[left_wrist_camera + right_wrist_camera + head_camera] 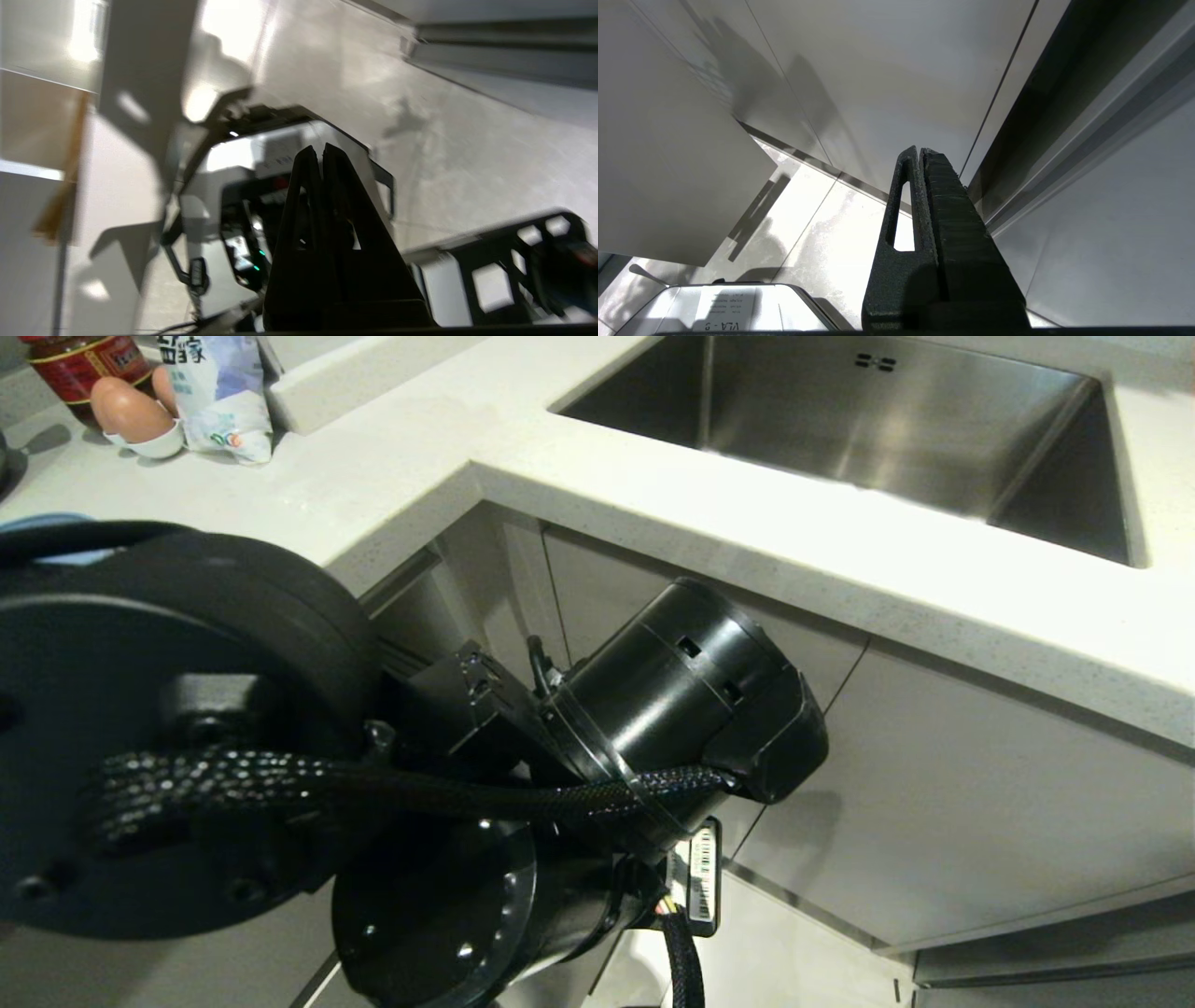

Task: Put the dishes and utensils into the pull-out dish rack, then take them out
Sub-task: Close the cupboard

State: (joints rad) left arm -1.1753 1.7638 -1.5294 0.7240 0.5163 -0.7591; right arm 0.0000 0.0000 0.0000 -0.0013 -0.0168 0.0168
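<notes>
My left arm fills the lower left of the head view, bent low in front of the cabinet fronts, and its fingers are hidden there. In the left wrist view my left gripper is shut and empty, pointing at the pale floor and my own base. My right gripper hangs parked and shut with nothing in it, beside grey cabinet fronts. A sliver of light blue dish rim shows on the counter behind the left arm. The utensils and the pull-out dish rack's wire basket are out of view.
The white counter turns a corner, with a steel sink set in at the right. Eggs, a red-brown jar and a white bag stand at the far left. Flat cabinet fronts run below.
</notes>
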